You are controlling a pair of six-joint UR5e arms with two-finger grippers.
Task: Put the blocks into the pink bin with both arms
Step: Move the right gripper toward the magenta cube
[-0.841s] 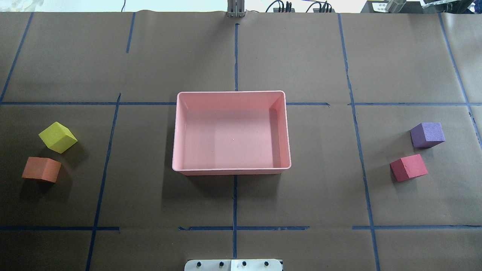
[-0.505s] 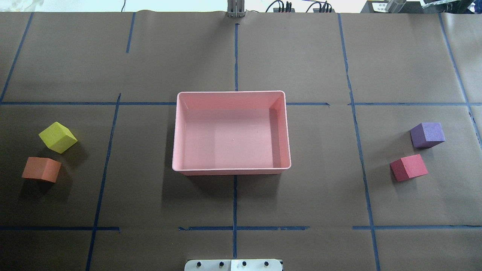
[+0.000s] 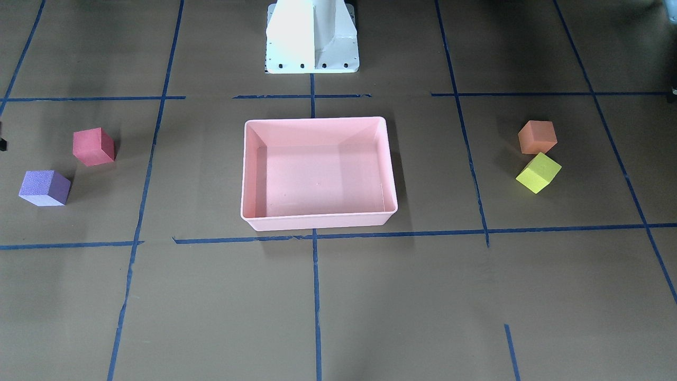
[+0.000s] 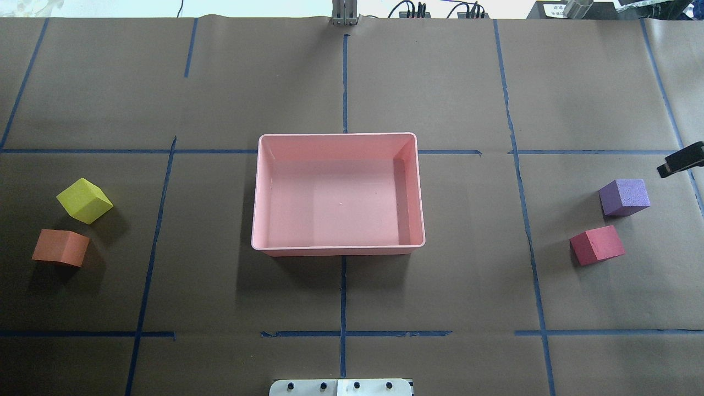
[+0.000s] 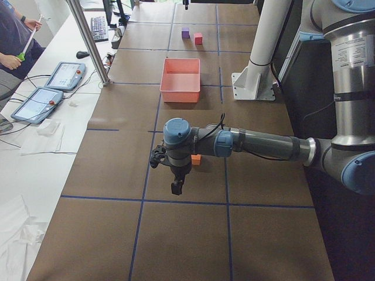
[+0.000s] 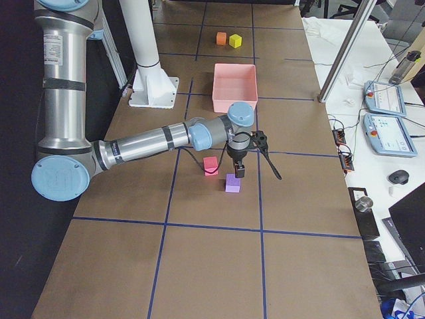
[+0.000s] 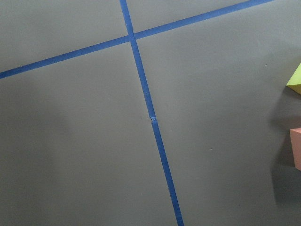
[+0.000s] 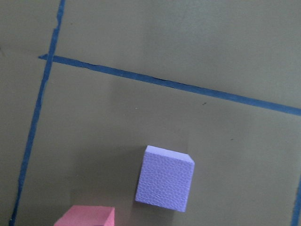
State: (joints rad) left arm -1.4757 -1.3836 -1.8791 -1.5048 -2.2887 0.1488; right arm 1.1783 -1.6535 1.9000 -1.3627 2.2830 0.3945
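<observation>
The pink bin (image 4: 338, 248) stands empty at mid-table. The yellow block (image 4: 84, 201) and orange block (image 4: 60, 248) lie at the left, the purple block (image 4: 623, 197) and red block (image 4: 597, 245) at the right. A black part of my right gripper (image 4: 681, 159) pokes in at the right edge, just beyond the purple block. In the exterior right view it (image 6: 240, 171) hangs over the purple block (image 6: 233, 183). My left gripper (image 5: 176, 186) hangs above bare table, outward of the orange block (image 5: 196, 159). I cannot tell whether either gripper is open or shut.
The white pedestal base (image 3: 312, 37) stands on the robot's side of the bin. Blue tape lines cross the brown paper. A metal post (image 5: 88, 41) and a side table with tablets (image 5: 61, 76) stand beyond the far edge, where an operator sits.
A black part of my right gripper has come into the overhead view at the right edge, beside the purple block. The blocks and the bin have not moved.
</observation>
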